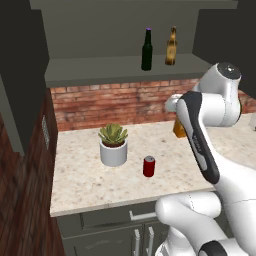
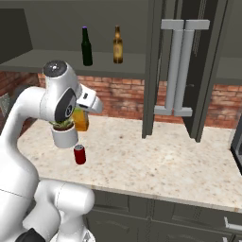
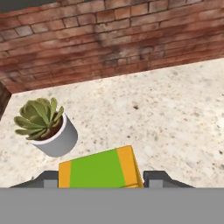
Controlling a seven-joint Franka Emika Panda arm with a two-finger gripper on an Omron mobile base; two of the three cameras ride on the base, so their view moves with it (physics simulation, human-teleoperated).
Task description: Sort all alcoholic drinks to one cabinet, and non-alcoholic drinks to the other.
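My gripper (image 3: 101, 180) is shut on the orange juice carton (image 3: 98, 168), one finger against each side of its green top. That carton (image 2: 81, 120) sits near the brick wall just right of the plant, and whether it rests on the counter I cannot tell. The red soda can (image 1: 149, 166) stands alone on the counter toward the front. On the open upper shelf stand the dark green bottle (image 1: 146, 50) with a purple cap and the amber beer bottle (image 1: 171, 47), side by side.
A potted succulent (image 1: 113, 145) in a white pot stands left of the can and close to the carton. A tall cabinet door (image 2: 179, 71) with two long handles hangs open at the right. The speckled counter (image 2: 156, 160) stretches rightward.
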